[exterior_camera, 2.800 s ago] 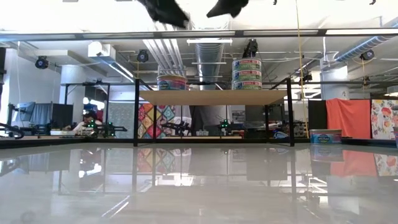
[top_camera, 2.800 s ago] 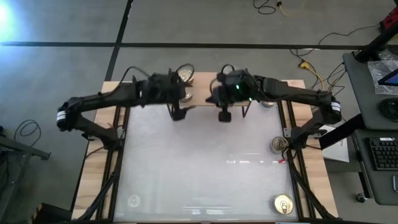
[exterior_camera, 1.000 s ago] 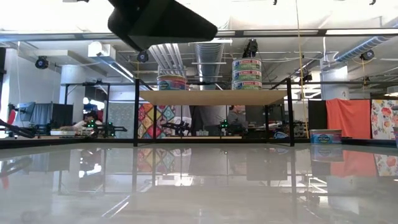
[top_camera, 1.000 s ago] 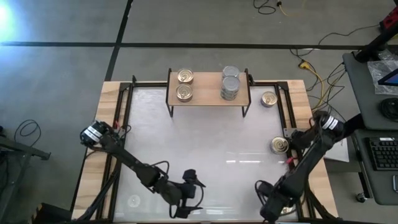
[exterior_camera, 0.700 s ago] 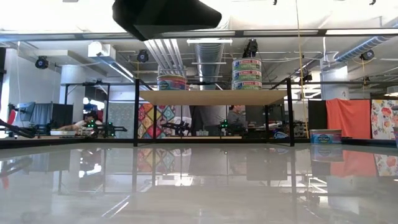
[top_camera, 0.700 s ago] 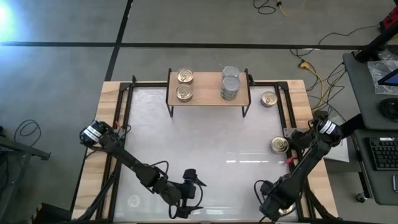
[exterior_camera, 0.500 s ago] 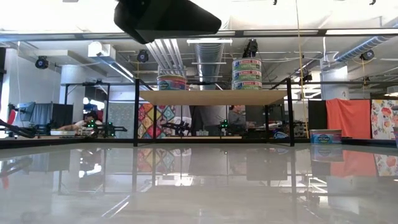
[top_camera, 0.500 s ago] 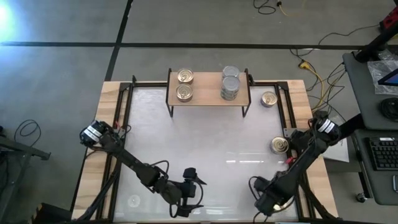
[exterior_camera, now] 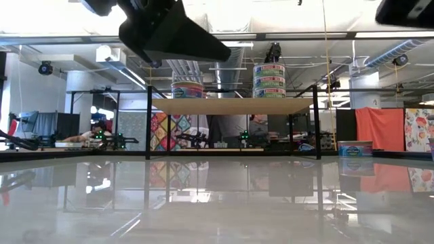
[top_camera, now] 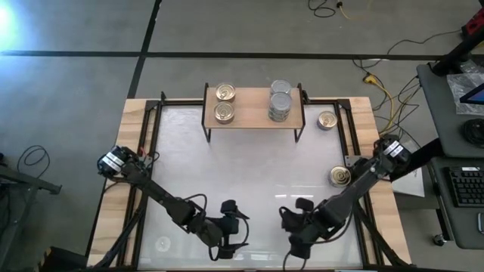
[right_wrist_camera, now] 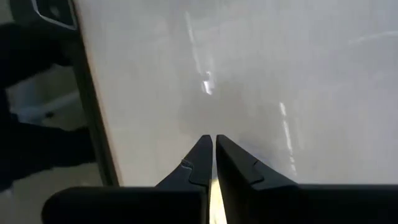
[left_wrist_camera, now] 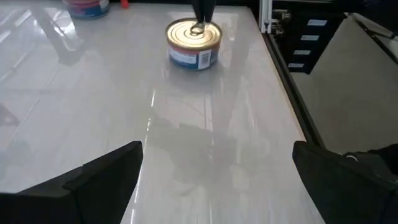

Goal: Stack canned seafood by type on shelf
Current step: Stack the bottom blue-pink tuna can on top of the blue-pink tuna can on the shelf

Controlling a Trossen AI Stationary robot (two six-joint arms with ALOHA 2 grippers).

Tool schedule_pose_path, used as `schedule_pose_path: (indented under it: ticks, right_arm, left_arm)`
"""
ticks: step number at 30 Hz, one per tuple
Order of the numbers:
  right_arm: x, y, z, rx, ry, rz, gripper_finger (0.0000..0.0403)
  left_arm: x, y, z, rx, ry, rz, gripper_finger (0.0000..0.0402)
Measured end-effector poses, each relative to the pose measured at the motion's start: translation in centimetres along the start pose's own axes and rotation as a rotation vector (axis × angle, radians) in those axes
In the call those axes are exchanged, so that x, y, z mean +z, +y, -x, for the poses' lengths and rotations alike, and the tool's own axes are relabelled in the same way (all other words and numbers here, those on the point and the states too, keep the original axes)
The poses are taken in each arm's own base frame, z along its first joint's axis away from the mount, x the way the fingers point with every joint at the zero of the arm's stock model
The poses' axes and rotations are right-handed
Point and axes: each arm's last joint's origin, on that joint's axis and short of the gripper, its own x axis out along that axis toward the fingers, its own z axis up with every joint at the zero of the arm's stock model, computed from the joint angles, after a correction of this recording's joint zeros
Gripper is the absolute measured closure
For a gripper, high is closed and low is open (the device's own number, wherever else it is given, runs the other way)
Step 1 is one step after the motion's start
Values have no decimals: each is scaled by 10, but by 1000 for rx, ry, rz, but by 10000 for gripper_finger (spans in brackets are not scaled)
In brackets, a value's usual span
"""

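The right pincer point(top_camera: 291, 240) (pressed together, holding a gold tin by its pull ring) has swung inward beside the spread left pincer point(top_camera: 227, 245); two more gold tins point(top_camera: 340, 176) remain unshelved.

The shelf point(top_camera: 253, 107), a light wooden board on thin black legs, stands at the table's far edge. On its left part two gold-lidded tins point(top_camera: 224, 93) point(top_camera: 223, 112) sit side by side, each upright. On its right part silver-lidded tins point(top_camera: 280, 97) stand stacked; the low view shows three in that stack point(exterior_camera: 269, 80). Two more gold-lidded tins remain on the table: one point(top_camera: 327, 119) just right of the shelf, one point(top_camera: 340, 176) near the right edge, both upright.
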Motion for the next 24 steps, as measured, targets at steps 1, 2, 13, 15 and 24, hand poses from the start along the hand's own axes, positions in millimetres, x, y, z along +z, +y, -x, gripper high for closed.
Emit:
schedule_pose_path:
  ticks: [1, 2, 13, 15, 24]
  right_arm:
    - [-2, 1, 3, -16, 11, 3, 390]
    - [-5, 1, 5, -36, 28, -4, 390]
    - [-85, 12, 3, -213, 163, -227, 390]
    - [-99, 13, 0, -238, 169, -264, 390]
    - [-108, -3, -37, -370, 199, -213, 390]
  left_arm:
    - [0, 0, 0, 4, 2, 5, 2]
    - [0, 1, 0, 7, 2, 9, 2]
    - [2, 9, -4, 53, -8, 4, 2]
    - [2, 11, -6, 58, -8, -16, 2]
    - [-9, 11, -26, 49, -61, -66, 2]
